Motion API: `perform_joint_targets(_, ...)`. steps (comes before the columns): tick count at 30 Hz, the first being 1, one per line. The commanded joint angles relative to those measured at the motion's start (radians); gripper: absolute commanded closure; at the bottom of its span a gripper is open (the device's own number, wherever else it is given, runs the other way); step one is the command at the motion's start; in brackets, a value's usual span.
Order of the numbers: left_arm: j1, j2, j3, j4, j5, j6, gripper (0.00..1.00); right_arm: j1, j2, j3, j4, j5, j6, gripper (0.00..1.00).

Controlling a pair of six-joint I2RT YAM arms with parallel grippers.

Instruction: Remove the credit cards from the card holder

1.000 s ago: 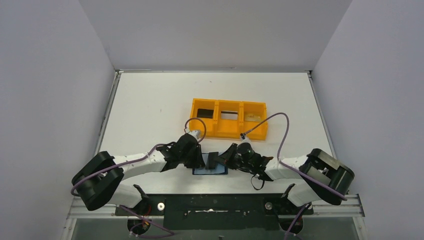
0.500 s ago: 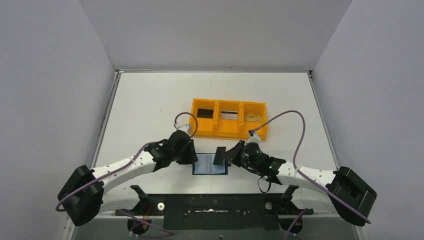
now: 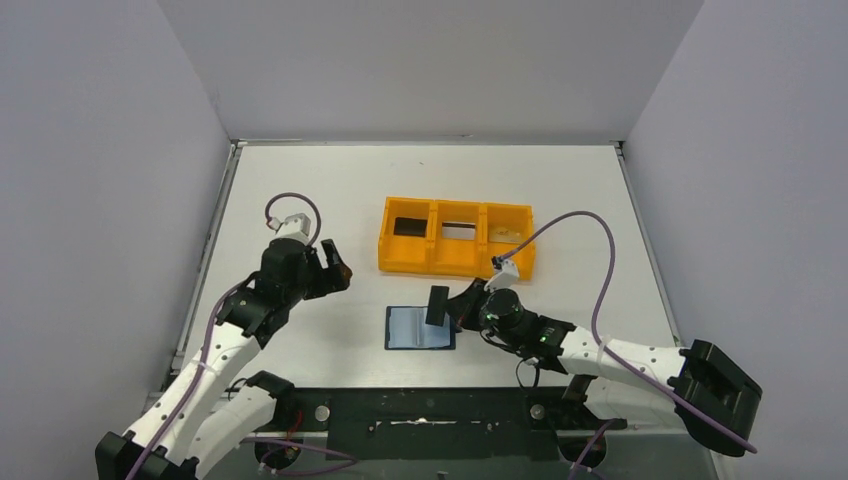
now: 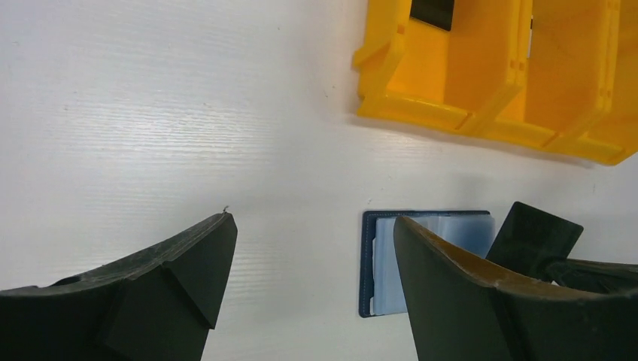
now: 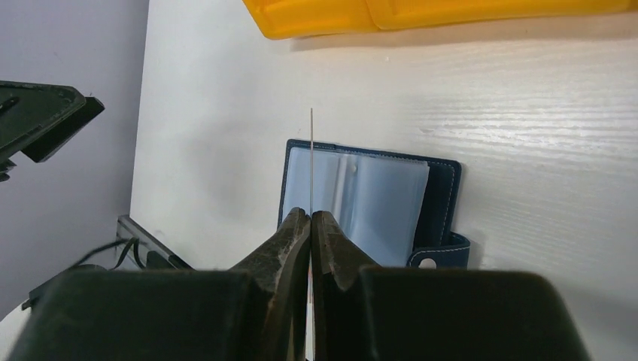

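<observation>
Card holder (image 3: pixel 408 328): open flat on desk (image 3: pixel 300 200), long axis left-right, near side of orange tray (image 3: pixel 402 262). Directly above it: right tool (image 5: pixel 311 216), the nearer arm, clamped on 1 dark credit card (image 3: pixel 436 305). Well apart leftward: left tool (image 3: pixel 335 266), agape, empty.

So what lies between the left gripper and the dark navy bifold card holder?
Nothing: only bare white tabletop separates the open black left gripper from the dark navy bifold card holder, as the top view shows.
</observation>
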Motion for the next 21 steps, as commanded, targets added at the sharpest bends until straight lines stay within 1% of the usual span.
perform_joint_targets(1,0.011,-0.070,0.040,-0.012,-0.077,0.077,0.21,0.022,-0.023,0.079,0.054,0.082,-0.153,1.00)
perform_joint_targets(4,0.011,-0.103,0.017,0.015,-0.110,0.065,0.15,0.026,-0.012,0.151,0.011,0.093,-0.282,1.00)
perform_joint_targets(6,0.011,-0.122,0.003,0.036,-0.108,0.055,0.13,0.024,0.004,0.205,-0.027,0.103,-0.384,1.00)
perform_joint_targets(8,0.011,-0.133,-0.002,0.044,-0.113,0.050,0.12,0.025,0.028,0.261,-0.053,0.106,-0.486,1.00)
perform_joint_targets(14,0.013,-0.141,-0.009,0.059,-0.159,0.050,0.11,0.027,0.103,0.376,-0.057,0.078,-0.809,1.00)
perform_joint_targets(16,0.014,-0.140,-0.007,0.053,-0.163,0.050,0.11,0.028,0.133,0.411,-0.058,0.047,-0.958,1.00)
perform_joint_targets(21,0.014,-0.150,-0.013,0.053,-0.180,0.050,0.11,0.030,0.234,0.549,-0.117,0.055,-1.210,1.00)
